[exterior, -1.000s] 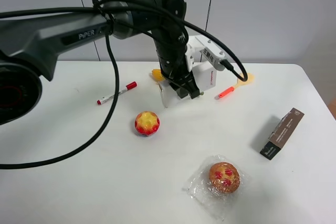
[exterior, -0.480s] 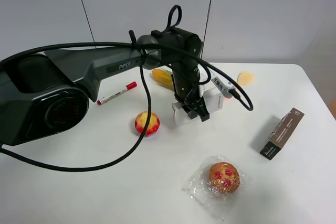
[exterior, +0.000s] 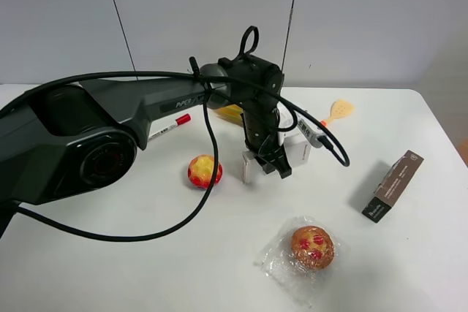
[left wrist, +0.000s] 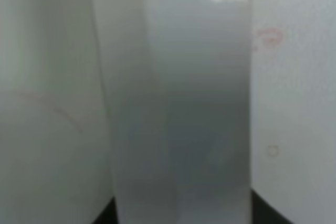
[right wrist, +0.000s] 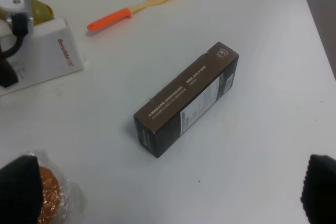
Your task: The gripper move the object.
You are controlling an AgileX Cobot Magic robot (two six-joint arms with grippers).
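One ball (exterior: 205, 172) near carton (exterior: 250, 167), brown box (exterior: 393, 185) well apart

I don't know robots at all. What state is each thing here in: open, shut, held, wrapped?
white carton box: clamped in the left gripper.
left gripper: shut on the white carton box.
right gripper: open, empty.
brown box: closed, lying flat.
muffin: wrapped in clear plastic.
red marker: capped.

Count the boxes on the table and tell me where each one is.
2. The white carton is in the middle, held by the left gripper. The brown box lies apart, near the table's right edge. The arm may hide more.
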